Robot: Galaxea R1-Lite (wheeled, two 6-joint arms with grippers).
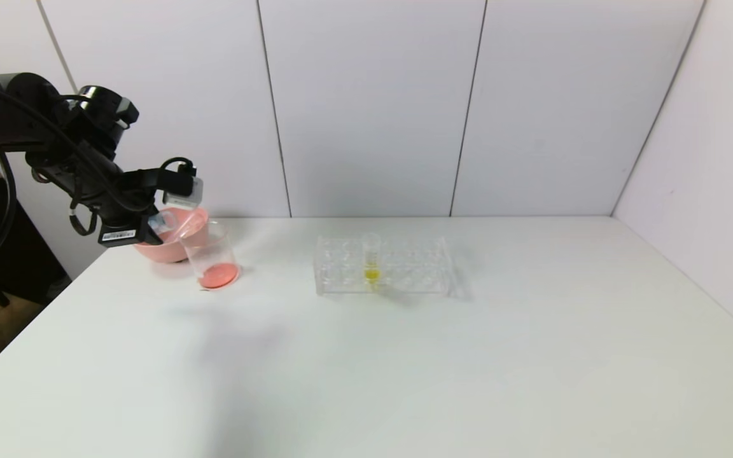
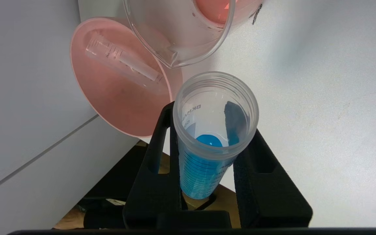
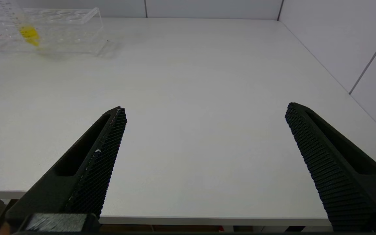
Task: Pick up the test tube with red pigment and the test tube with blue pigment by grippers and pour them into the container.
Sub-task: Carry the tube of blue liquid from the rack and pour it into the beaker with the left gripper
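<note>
The risk now is blue liquid missing the container (image 2: 181, 39): the mouth of the test tube with blue pigment (image 2: 212, 137) sits just short of the beaker's pouring lip, so tipping from here could spill onto the table (image 2: 321, 98) or into the pink bowl (image 2: 116, 107). The left gripper (image 2: 207, 169) pinches that tube between its fingers. The right gripper (image 3: 204, 156) hangs spread wide, well apart, holding nothing.
</note>
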